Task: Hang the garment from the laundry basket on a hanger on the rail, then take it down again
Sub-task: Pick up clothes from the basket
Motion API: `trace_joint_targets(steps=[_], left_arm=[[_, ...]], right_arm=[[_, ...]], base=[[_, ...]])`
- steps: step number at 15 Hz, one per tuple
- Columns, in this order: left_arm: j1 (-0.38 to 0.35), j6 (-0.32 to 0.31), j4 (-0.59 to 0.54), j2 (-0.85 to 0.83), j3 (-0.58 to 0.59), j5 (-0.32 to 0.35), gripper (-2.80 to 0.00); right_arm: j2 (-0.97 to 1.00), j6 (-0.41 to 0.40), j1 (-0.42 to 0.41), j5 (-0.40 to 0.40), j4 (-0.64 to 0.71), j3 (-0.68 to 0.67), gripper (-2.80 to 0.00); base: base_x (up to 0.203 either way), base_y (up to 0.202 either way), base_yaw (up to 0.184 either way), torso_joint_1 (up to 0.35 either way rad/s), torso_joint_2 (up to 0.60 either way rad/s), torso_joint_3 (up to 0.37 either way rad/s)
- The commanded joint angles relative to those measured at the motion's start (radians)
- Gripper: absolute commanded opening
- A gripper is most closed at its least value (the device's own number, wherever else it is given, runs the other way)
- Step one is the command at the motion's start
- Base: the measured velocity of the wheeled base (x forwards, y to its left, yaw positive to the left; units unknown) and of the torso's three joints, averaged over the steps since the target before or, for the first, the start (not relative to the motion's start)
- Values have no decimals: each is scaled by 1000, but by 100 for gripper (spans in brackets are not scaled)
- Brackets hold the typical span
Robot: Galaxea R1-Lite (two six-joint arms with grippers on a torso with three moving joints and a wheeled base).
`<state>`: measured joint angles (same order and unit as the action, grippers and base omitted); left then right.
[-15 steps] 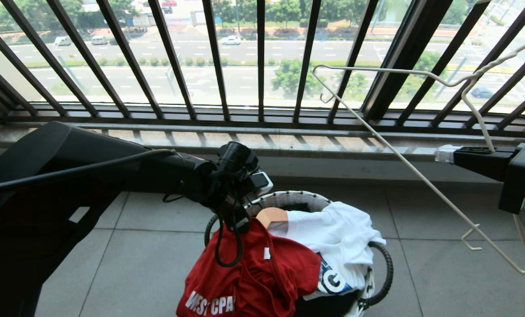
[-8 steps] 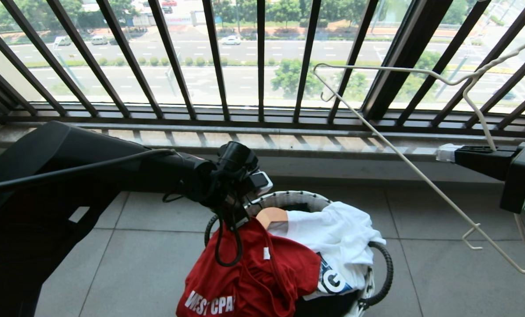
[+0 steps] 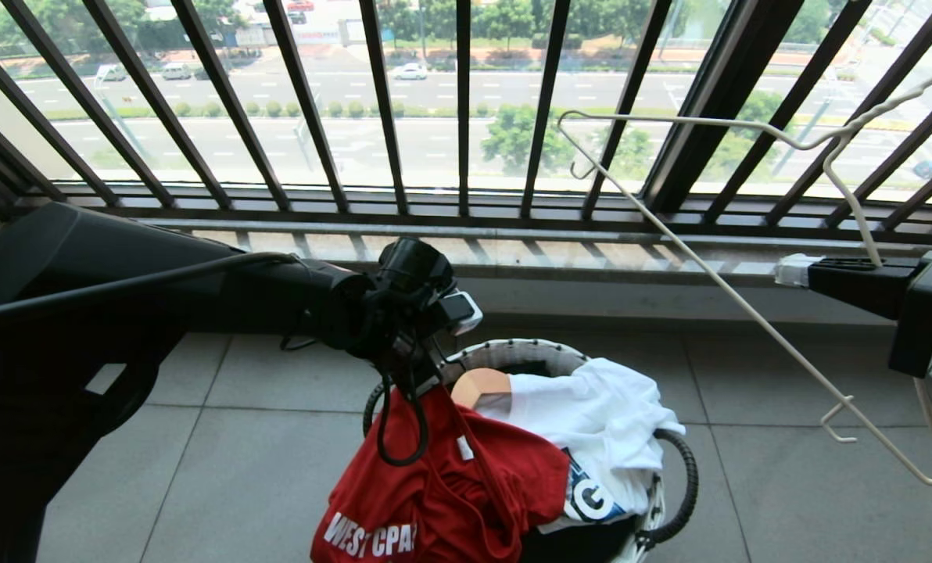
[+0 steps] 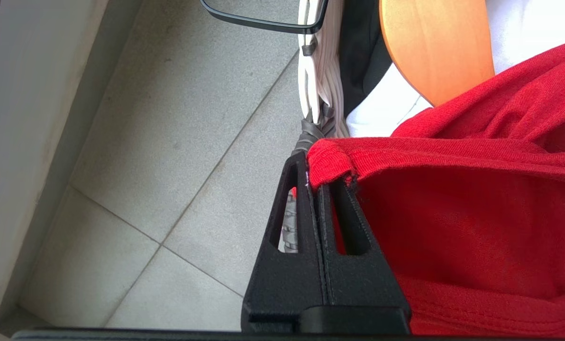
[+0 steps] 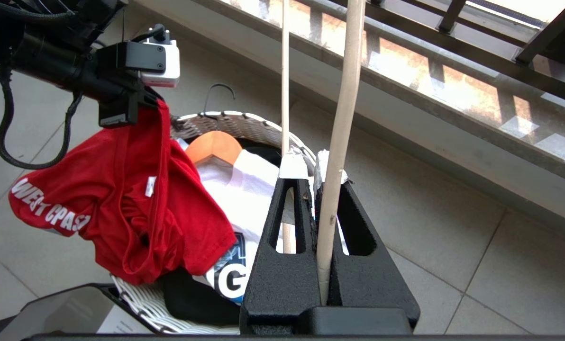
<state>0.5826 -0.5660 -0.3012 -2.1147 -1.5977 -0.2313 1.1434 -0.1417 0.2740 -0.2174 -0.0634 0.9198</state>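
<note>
From overhead, the left gripper [image 3: 427,383] pinches the red shirt [image 3: 450,485], draped over the rim of the laundry basket [image 3: 673,500]; the right gripper [image 3: 786,270] holds the wire hanger [image 3: 716,293] out to the side. At the left wrist, only the hem is clamped, so lift slowly. At the right wrist, the jaws are clamped on the hanger's wire.

T-shirt [image 3: 442,500] hangs over the basket's [image 3: 513,353] near-left edge, hanger [image 3: 747,305] off to the right, railing [image 3: 466,102] behind.
</note>
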Motion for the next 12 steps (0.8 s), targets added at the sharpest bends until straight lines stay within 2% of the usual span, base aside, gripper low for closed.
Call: trace_joint_targets(steps=[1, 5, 6, 8, 12], left_arm=[[0, 26, -1, 46, -1, 0, -280], [20, 152, -2, 140, 36, 0, -280], [27, 166, -3, 171, 59, 2, -280], [42, 189, -1, 241, 107, 34, -280], [72, 302, 2, 366, 194, 72, -280]], right_arm=[[-2, -1, 1, -2, -1, 1, -280], [-10, -1, 1, -2, -1, 1, -280], [-10, -1, 1, -2, -1, 1, -280], [-10, -1, 1, -2, -1, 1, -280], [-1, -1, 1, 1, -1, 1, -280]], base=[[0, 0, 0, 0, 0, 0], [0, 0, 0, 0, 0, 0], [0, 0, 0, 0, 0, 0], [0, 0, 0, 0, 0, 0], [0, 0, 0, 0, 0, 0]])
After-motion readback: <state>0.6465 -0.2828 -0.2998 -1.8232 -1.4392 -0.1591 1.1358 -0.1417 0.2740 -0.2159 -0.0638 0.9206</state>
